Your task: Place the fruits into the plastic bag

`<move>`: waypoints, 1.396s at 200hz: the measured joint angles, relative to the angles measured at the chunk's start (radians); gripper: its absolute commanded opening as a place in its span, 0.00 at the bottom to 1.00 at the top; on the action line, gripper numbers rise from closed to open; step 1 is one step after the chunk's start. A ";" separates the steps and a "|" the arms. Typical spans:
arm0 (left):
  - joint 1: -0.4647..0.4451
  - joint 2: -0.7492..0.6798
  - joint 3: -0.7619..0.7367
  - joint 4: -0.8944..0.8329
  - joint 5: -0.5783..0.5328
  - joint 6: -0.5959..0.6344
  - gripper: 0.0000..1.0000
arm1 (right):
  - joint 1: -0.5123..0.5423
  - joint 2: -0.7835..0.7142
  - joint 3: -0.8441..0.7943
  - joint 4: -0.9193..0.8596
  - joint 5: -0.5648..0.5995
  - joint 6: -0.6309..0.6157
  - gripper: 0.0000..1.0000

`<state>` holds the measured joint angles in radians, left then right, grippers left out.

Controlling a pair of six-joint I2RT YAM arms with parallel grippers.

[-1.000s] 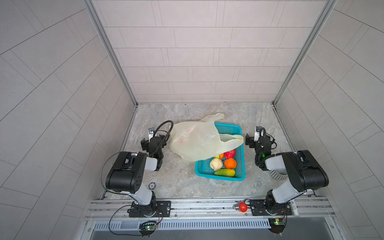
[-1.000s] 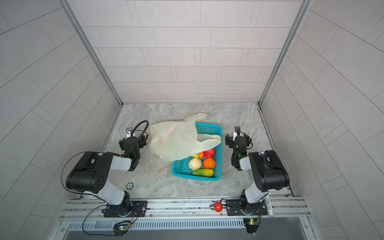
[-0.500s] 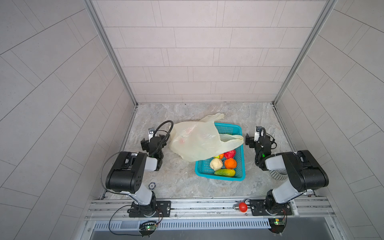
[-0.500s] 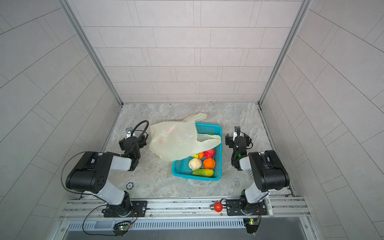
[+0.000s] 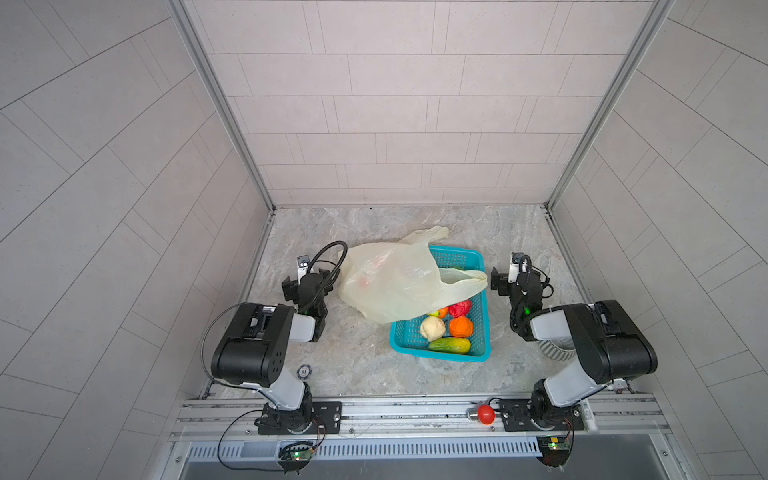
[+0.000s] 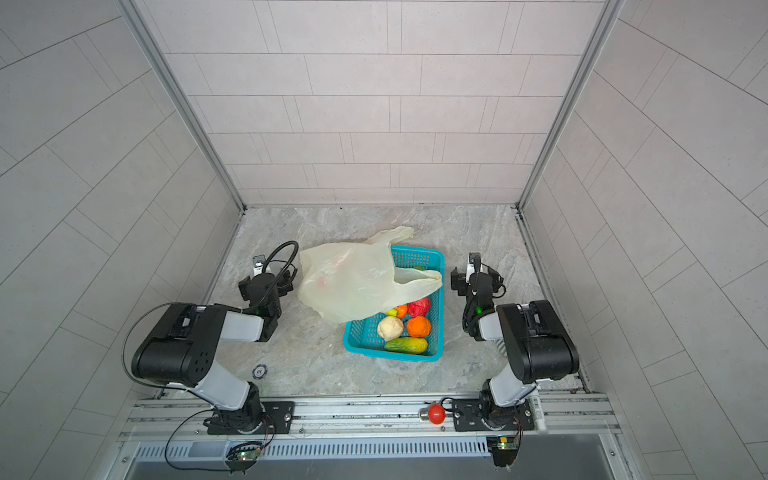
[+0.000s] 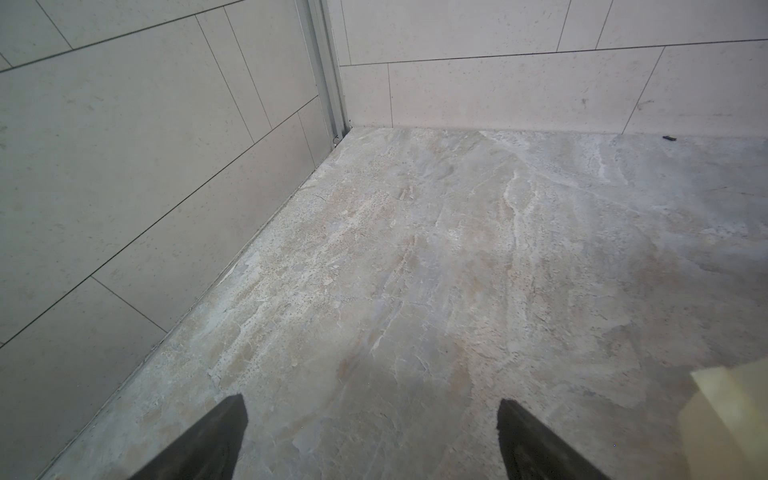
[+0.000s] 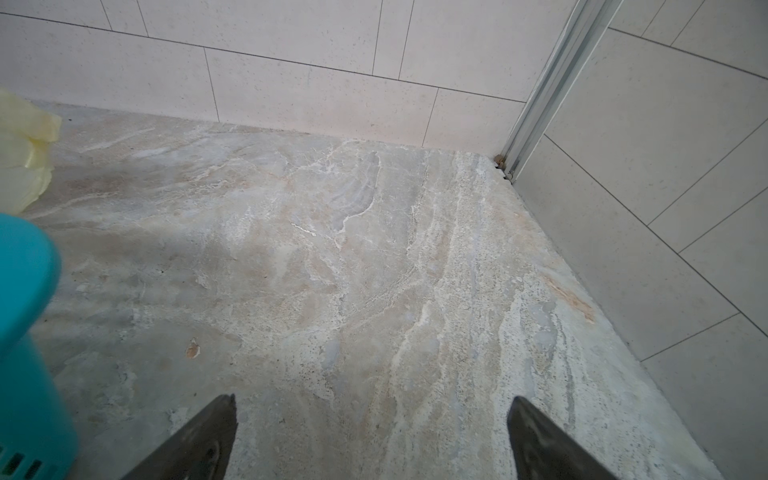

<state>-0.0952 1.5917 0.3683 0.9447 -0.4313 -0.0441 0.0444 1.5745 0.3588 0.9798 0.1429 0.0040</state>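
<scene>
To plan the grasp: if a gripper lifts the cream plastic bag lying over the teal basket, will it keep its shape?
Probably not: the plastic bag drapes wrinkled over the rim of the teal basket, so it should hang limp. It looks thin and translucent, so likely light, and a push would bunch it. Its handle lies flat, so the mouth may sag shut.

Only one marking is being made out: a one and a zero, in white, are being shown on a small round dark disc (image 5: 304,370) lying on the tabletop (image 5: 365,374) near its front left corner; their order cannot be told. A faint red-orange print is being carried by the plastic bag (image 5: 390,282), and fine print by a white label (image 5: 588,417) on the front rail (image 5: 415,409), both too small to be read.
</scene>
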 measured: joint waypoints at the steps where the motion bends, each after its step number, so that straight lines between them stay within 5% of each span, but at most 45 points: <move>1: 0.000 0.000 0.000 0.000 0.000 0.000 1.00 | 0.000 0.000 0.000 0.000 0.000 0.000 0.99; 24: 0.000 0.000 0.000 0.000 0.000 0.000 1.00 | -0.002 0.000 0.001 -0.009 -0.006 0.000 0.99; 44: -0.004 -0.003 0.005 -0.014 -0.008 0.001 1.00 | 0.011 -0.057 0.059 -0.190 -0.005 -0.012 0.81; 59: -0.006 -0.045 0.068 -0.183 -0.021 -0.004 1.00 | 0.024 -0.130 0.160 -0.346 0.018 -0.002 0.67; 81: -0.008 -0.114 0.292 -0.477 -0.051 -0.030 0.99 | 0.039 -0.237 0.304 -0.475 0.084 0.075 0.66; 128: -0.069 -0.263 0.549 -0.794 -0.044 -0.179 1.00 | 0.140 -0.311 0.642 -0.877 0.133 0.256 0.66; 169: -0.323 -0.163 0.940 -1.237 0.076 -0.366 1.00 | 0.288 -0.323 0.790 -1.184 -0.140 0.381 0.67; 200: -0.496 -0.073 1.065 -1.431 0.213 -0.467 1.00 | 0.382 -0.330 0.723 -1.271 -0.399 0.457 0.67; 279: -0.588 0.081 1.212 -1.735 0.321 -0.570 1.00 | 0.461 -0.355 0.623 -1.321 -0.624 0.470 0.60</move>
<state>-0.6834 1.6726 1.5803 -0.7898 -0.1101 -0.6136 0.5056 1.2194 0.9817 -0.3408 -0.4816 0.4740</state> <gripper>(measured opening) 0.999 0.623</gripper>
